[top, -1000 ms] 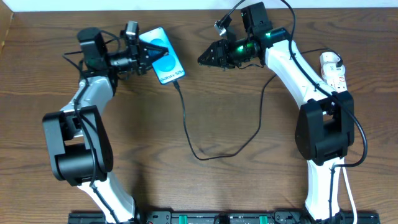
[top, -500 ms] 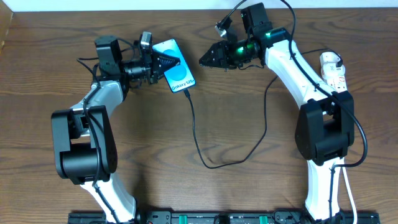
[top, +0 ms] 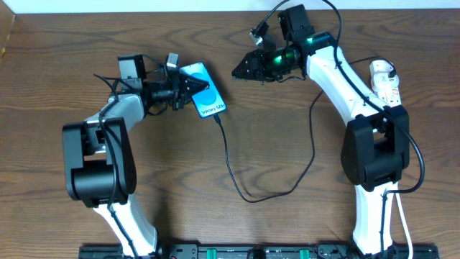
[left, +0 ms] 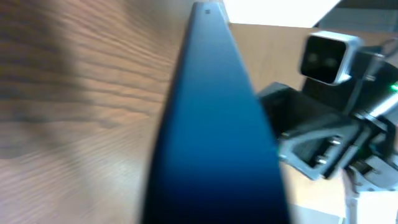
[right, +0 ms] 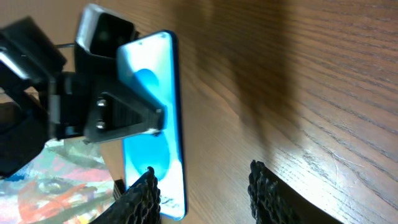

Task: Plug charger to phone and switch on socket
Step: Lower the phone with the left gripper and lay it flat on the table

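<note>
**Cable Seated at the Phone; Socket Not Yet Switched**

A dark brown wood-grain table [top: 165, 180] is seen from above, with both arms reaching toward its far edge. The small rectangular smartphone with a black frame and bright blue screen [top: 205, 92] is pinched between the fingers of the left gripper [top: 188, 83] and is held tilted at the upper middle of the table. Whether its lower edge rests on the wood cannot be told. In the right wrist view one finger is seen pressed across the lit screen [right: 149, 68].

The long thin black charger cable [top: 248, 198] is joined at its small tip to the phone's lower end. From there it is looped down across the table and back up toward the right arm. The right gripper [top: 241, 70] is held just beside the phone, its fingers [right: 144, 193] spread apart with nothing between them.

The plugging step is judged to be finished or nearly so. The narrow white power strip with red switch marks [top: 384, 83] lies at the far right, well apart from both grippers.

For the next move, the phone would best be laid flat and released. The right gripper would then have to be swung back to the strip, and one fingertip pressed down on a switch.
</note>
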Action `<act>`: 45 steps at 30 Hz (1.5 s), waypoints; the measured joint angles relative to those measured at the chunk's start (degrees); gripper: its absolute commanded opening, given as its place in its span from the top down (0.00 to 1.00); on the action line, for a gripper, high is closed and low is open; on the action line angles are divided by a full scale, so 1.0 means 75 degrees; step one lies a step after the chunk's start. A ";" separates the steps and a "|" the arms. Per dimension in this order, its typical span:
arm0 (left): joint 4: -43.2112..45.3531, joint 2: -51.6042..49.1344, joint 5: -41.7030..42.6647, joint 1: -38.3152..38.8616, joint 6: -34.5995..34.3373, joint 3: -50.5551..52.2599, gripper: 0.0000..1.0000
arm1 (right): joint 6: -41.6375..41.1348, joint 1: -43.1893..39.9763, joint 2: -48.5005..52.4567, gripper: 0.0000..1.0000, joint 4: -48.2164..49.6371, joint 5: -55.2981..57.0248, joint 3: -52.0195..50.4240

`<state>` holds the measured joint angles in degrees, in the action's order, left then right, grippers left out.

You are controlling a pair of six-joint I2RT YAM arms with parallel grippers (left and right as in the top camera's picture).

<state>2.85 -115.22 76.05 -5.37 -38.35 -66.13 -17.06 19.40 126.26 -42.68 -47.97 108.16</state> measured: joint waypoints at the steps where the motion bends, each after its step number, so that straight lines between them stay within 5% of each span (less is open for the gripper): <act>1: -0.0149 -0.0044 -0.0073 0.0003 0.0090 0.0000 0.92 | 0.0003 0.0000 0.0000 0.55 0.0000 0.0006 0.0000; 20: -0.2719 -0.0198 -0.2090 0.0003 0.1757 0.0000 0.93 | 0.0026 0.0000 0.0000 0.54 -0.0017 0.0067 0.0000; 45: -0.2664 -0.0557 -0.2739 0.0003 0.2209 0.0000 0.93 | 0.0026 0.0000 0.0000 0.54 -0.0026 0.0178 0.0000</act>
<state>-17.12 -119.39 55.51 -5.34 -21.78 -66.13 -16.86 19.40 126.26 -42.87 -46.63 108.16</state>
